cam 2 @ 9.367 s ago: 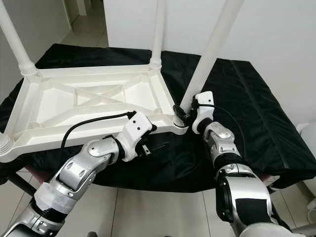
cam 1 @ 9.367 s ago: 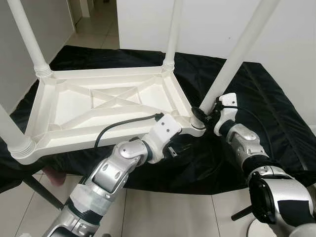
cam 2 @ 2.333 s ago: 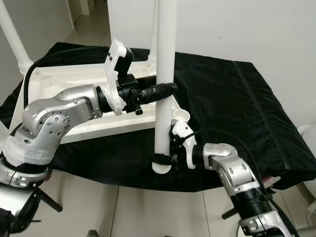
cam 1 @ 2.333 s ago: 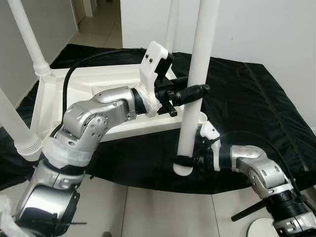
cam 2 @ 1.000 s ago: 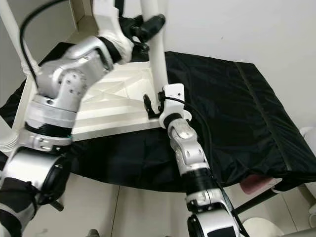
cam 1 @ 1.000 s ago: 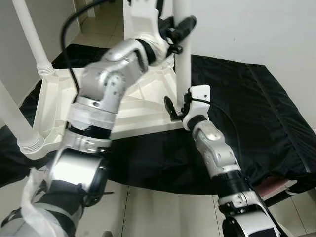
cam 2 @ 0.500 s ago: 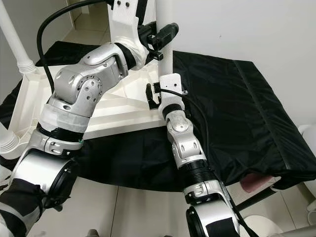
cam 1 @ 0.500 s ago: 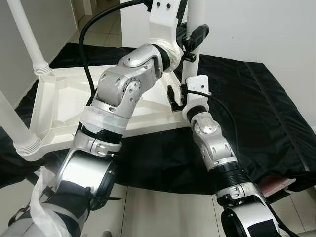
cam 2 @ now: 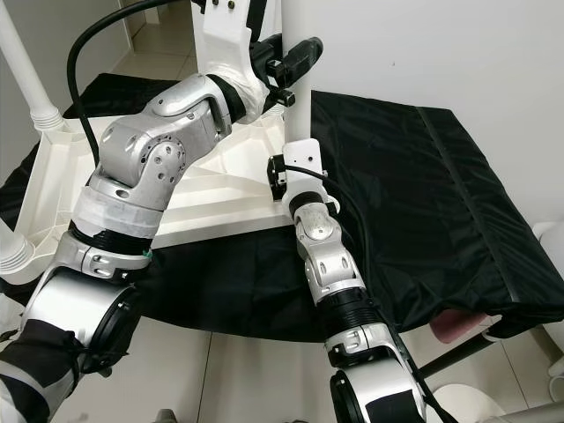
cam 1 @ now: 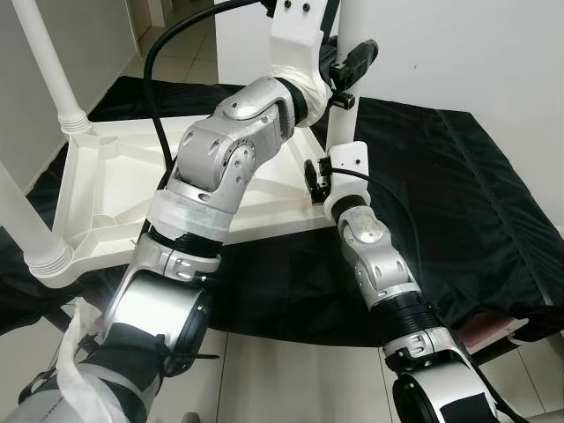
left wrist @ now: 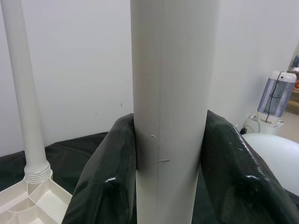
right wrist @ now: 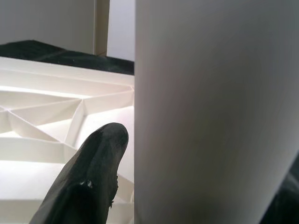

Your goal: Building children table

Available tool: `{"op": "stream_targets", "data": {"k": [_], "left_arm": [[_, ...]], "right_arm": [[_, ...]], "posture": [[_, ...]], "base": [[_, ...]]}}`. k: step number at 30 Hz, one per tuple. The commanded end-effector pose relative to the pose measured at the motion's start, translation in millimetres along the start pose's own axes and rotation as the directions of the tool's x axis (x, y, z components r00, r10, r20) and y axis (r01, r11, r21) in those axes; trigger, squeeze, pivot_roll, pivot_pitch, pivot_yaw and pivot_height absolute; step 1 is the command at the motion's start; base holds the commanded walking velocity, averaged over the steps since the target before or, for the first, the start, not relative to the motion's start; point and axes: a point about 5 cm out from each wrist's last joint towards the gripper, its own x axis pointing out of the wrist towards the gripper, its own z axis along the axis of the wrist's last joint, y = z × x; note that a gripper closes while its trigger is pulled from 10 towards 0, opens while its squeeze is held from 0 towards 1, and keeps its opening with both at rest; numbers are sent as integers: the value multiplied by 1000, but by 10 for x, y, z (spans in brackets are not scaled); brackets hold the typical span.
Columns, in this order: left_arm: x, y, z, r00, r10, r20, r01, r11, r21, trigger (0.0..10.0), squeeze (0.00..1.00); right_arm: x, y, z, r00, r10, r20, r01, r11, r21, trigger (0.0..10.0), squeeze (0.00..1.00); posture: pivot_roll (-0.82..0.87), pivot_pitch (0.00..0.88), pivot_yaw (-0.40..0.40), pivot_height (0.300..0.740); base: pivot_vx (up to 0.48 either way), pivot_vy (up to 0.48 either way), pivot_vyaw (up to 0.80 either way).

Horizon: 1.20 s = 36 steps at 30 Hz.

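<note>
A white plastic table top (cam 1: 106, 176) lies upside down on a black cloth. A loose white table leg (cam 1: 339, 115) stands upright over its near right corner. My left gripper (cam 1: 351, 60) is shut on this leg high up, and in the left wrist view both black fingers (left wrist: 107, 177) press its sides. My right gripper (cam 1: 319, 176) is around the same leg just above its base, with one finger (right wrist: 88, 182) clear of it. The corner under the leg's foot is hidden behind my right wrist.
Two fitted legs rise at the table's far left (cam 1: 53, 70) and near left (cam 1: 26, 220) corners, and a third (left wrist: 25, 107) stands at the far right. The black cloth (cam 1: 458, 194) spreads to the right. Tiled floor (cam 1: 282, 379) lies below the near edge.
The leg went from leaning at the corner, to hanging low past the near edge, to upright over the near right corner. In the last half second my right gripper shifted slightly.
</note>
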Motion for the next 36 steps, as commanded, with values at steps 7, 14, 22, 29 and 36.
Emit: {"op": "stream_targets", "data": {"k": [7, 14, 22, 29, 36], "left_arm": [[23, -65, 104, 999, -25, 33, 24, 999, 25, 10000, 0], [26, -79, 85, 999, -26, 22, 25, 999, 48, 10000, 0], [9, -111, 79, 996, -75, 41, 74, 997, 25, 10000, 1000], [-16, -128, 96, 993, -106, 51, 102, 992, 69, 10000, 1000], [-120, -67, -61, 994, -112, 18, 112, 993, 26, 10000, 0]], "right_arm": [[-8, -16, -51, 1000, -10, -20, 10, 1000, 20, 0, 0], [-3, -42, -31, 999, -31, -9, 32, 999, 35, 0, 0], [15, -65, -9, 998, -62, -27, 66, 983, 169, 10000, 0], [24, -121, -19, 994, -97, -45, 104, 970, 218, 10000, 0], [1, -240, -48, 987, -150, -52, 158, 966, 205, 10000, 0]], "posture": [[24, 52, -35, 740], [24, 52, -34, 740], [26, 49, -33, 740], [25, 50, -31, 740], [9, 44, -19, 740]], "base": [[0, 0, 0], [0, 0, 0], [0, 0, 0], [0, 0, 0], [0, 0, 0]]}}
